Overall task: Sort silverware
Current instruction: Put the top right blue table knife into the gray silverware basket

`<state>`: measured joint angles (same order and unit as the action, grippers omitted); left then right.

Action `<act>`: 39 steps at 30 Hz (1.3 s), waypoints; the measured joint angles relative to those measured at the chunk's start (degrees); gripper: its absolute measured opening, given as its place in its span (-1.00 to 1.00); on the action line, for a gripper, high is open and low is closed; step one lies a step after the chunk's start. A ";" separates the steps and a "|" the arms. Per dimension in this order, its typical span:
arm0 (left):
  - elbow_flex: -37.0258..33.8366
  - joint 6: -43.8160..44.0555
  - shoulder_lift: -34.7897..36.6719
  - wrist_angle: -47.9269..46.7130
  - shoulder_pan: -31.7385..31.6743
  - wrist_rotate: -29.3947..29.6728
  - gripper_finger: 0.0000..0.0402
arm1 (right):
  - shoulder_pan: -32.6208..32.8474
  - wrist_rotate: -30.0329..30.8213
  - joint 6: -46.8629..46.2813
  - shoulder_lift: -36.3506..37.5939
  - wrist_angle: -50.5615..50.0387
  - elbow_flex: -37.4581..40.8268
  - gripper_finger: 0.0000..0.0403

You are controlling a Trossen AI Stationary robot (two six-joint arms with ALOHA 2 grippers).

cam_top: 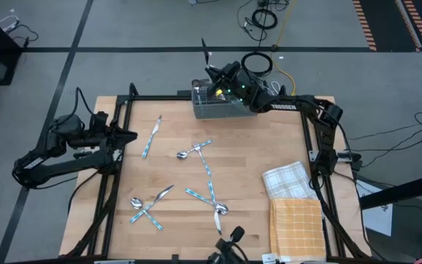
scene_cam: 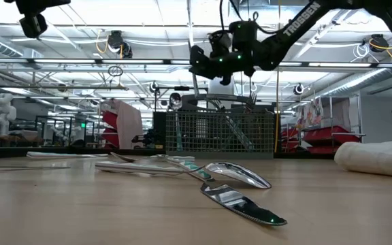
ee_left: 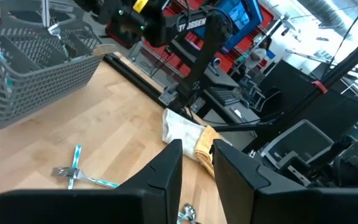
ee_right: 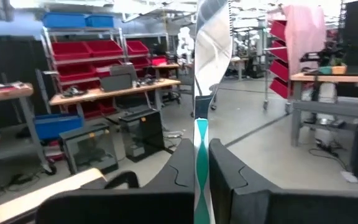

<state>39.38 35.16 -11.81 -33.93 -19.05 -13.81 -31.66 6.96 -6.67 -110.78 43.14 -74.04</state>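
Right gripper (ee_right: 196, 163) hangs over the mesh caddy (cam_top: 218, 108), fingers clamped on a blue-handled knife (ee_right: 205, 74), blade up. A few pieces already stand in the caddy. Well away from it, about seven pieces of silverware (cam_top: 209, 174) lie scattered on the tabletop (cam_top: 262, 150) — most work remains. Left gripper (ee_left: 194, 171) waits, fingers apart.

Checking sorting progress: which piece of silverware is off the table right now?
The knife clamped upright in the right hand above the mesh caddy.
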 joint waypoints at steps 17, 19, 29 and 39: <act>0.00 -0.02 0.00 -0.09 0.00 0.27 -0.53 | -0.24 -1.39 -0.11 -3.20 -1.74 -0.04 -1.00; 0.00 -0.02 0.00 -0.11 0.00 0.28 -0.53 | -0.22 -1.44 0.47 -3.10 -2.87 -0.03 -1.00; 0.00 0.02 0.00 -0.11 0.00 0.31 -0.53 | -0.11 -1.33 0.89 -3.06 -3.29 0.35 -0.98; 0.00 0.07 0.00 -0.11 0.00 0.33 -0.53 | -0.06 -1.13 -0.12 -3.06 -3.59 0.39 -0.68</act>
<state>39.38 35.23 -11.81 -34.04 -19.05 -13.47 -31.73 5.82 -6.78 -113.84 39.55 -73.65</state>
